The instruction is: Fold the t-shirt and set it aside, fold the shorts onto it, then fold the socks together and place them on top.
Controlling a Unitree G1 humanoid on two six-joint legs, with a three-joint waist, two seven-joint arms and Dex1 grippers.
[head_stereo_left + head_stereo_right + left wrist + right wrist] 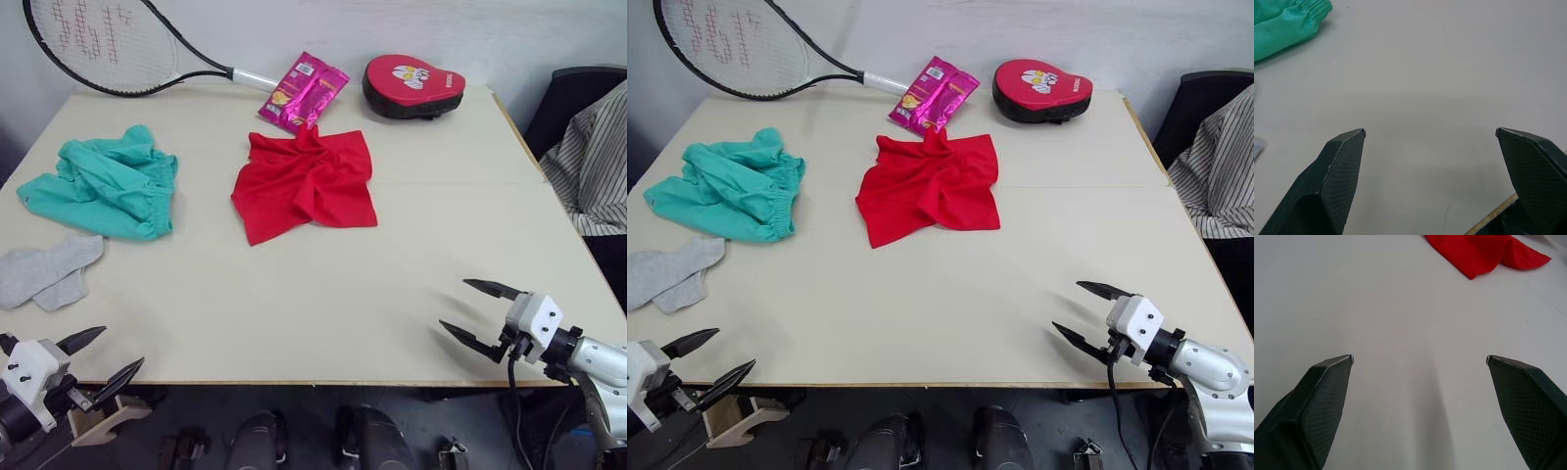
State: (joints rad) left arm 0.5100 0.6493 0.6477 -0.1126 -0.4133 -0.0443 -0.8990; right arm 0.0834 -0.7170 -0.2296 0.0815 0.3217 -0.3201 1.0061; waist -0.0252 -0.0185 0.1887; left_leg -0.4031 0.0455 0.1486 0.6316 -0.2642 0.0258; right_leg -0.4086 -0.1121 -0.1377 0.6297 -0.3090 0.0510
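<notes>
The red t-shirt (306,184) lies crumpled in the middle of the beige table (294,313). To its left the teal-green shorts (106,184) sit bunched up, and the light grey socks (47,271) lie together by the table's left edge. My left gripper (106,354) hovers open at the front left corner, below the socks. My right gripper (468,311) stands open over the front right part of the table, well short of the t-shirt (1484,249). A corner of the shorts (1288,22) shows in the left wrist view.
A tennis racket (108,44), a pink snack packet (302,90) and a red padded mitt (411,84) lie along the table's far edge. A dark chair with striped cloth (593,157) stands at the right. Bare tabletop spans the front half.
</notes>
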